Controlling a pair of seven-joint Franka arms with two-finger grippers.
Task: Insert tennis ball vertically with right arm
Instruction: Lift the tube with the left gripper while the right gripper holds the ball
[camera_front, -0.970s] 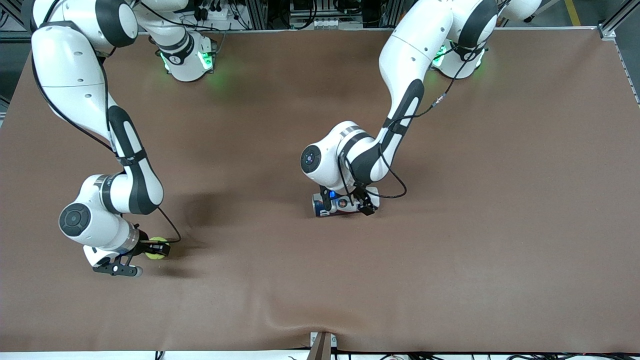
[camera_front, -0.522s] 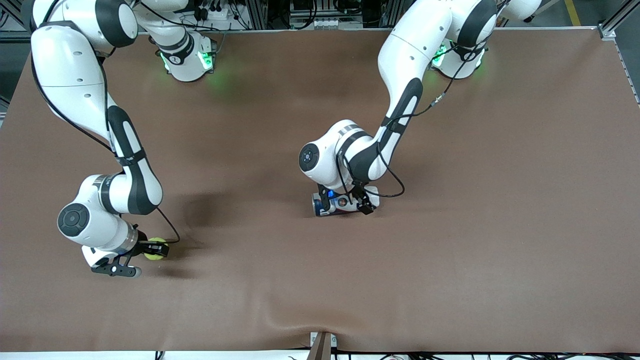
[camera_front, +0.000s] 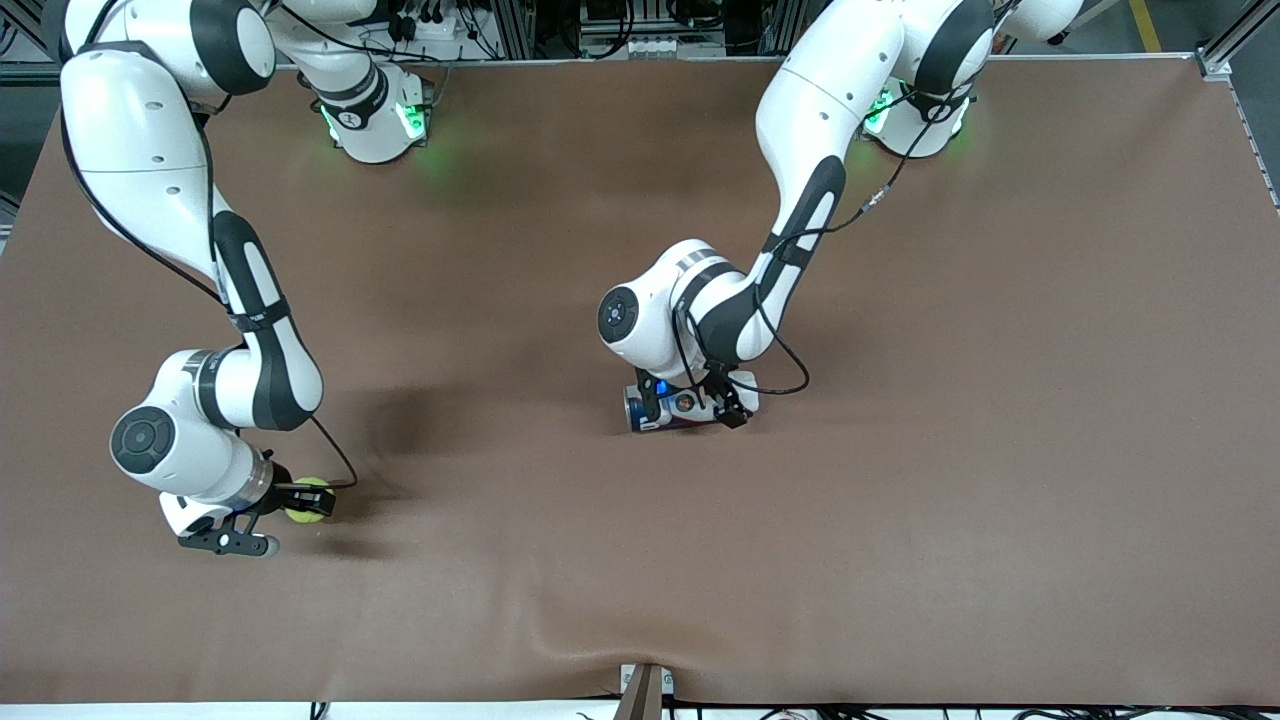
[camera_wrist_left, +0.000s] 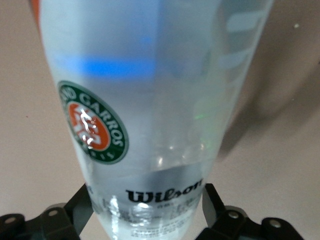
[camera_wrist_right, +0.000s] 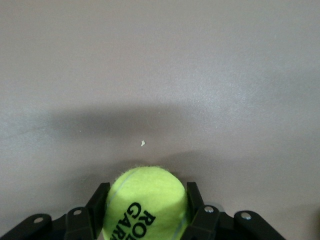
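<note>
1. At about 8 o'clock on the counter (camera_front: 900, 560), toward the right arm's end, the tennis ball (camera_front: 308, 499) sits clamped between the fingers (camera_wrist_right: 96, 210) of the right gripper (camera_front: 303, 499).
2. Near the counter's centre, the clear tube (camera_front: 680, 409) lies on its side.
3. The left gripper (camera_front: 692, 404) straddles the tube, fingers (camera_wrist_left: 80, 207) against its sides; whether it grips, I cannot tell.

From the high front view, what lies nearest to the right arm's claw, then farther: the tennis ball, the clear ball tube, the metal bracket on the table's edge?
1. Tennis ball, held in the right claw.
2. Metal bracket, on the table's camera-side edge.
3. Clear ball tube, mid-table, between the left claw's fingers. Bracket and tube are nearly tied.
</note>
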